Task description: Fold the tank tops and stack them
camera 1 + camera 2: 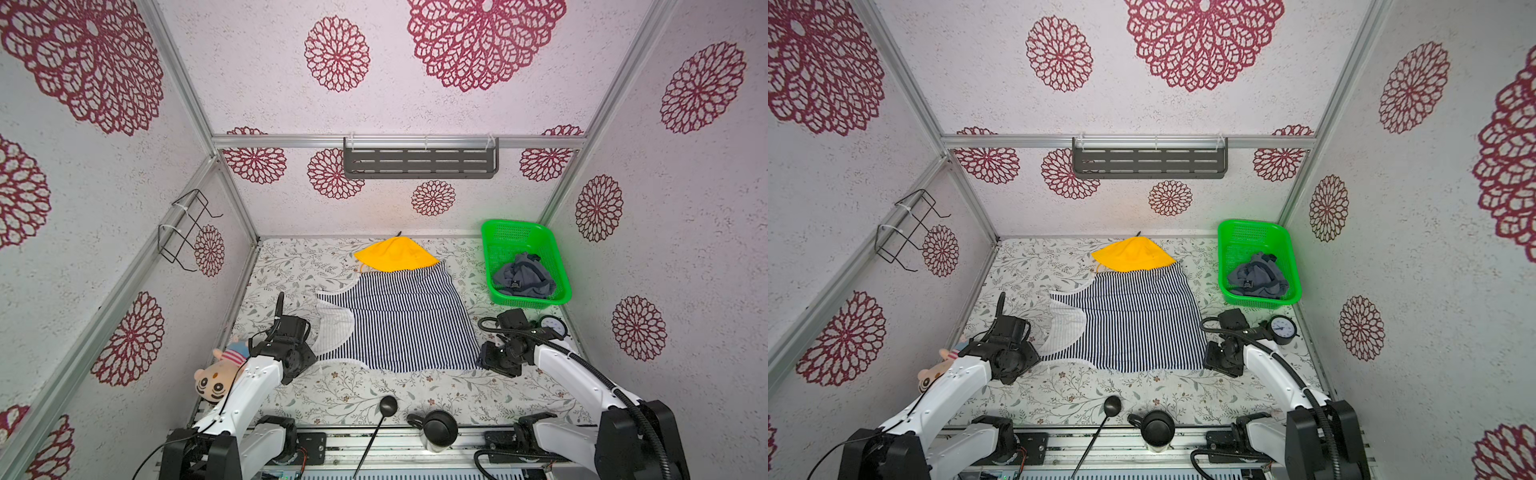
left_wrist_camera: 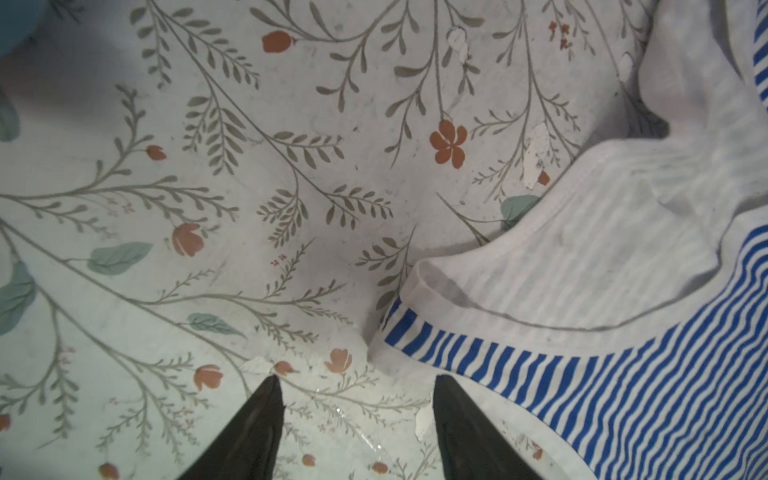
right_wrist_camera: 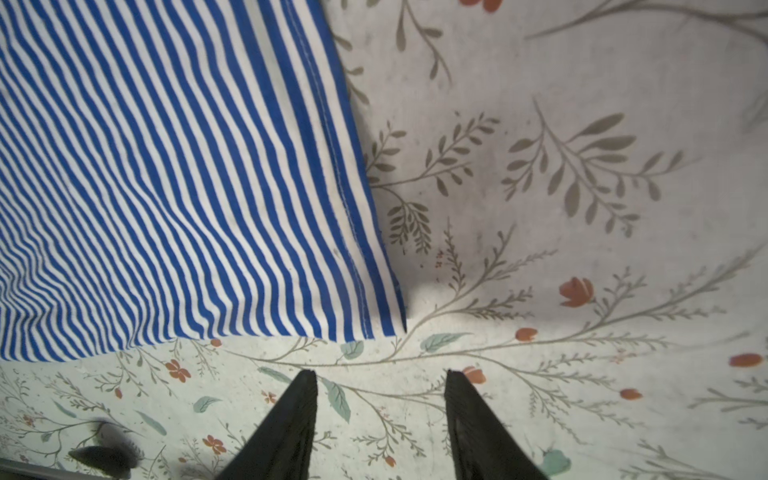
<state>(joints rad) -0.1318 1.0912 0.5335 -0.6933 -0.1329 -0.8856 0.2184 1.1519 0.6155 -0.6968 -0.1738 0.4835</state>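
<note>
Striped tank top [image 1: 407,324] laid flat mid-frame in both top views, long axis left–right. Strap end found just ahead of left gripper [image 2: 357,380], hem corner ahead of right gripper [image 3: 380,374] — all 4 fingers apart, nothing held.

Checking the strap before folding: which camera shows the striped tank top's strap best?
The left wrist view: the strap of the striped tank top lies close and sharp ahead of the left pincer. Both top views show the whole top small; the right wrist view, only its hem corner.
</note>
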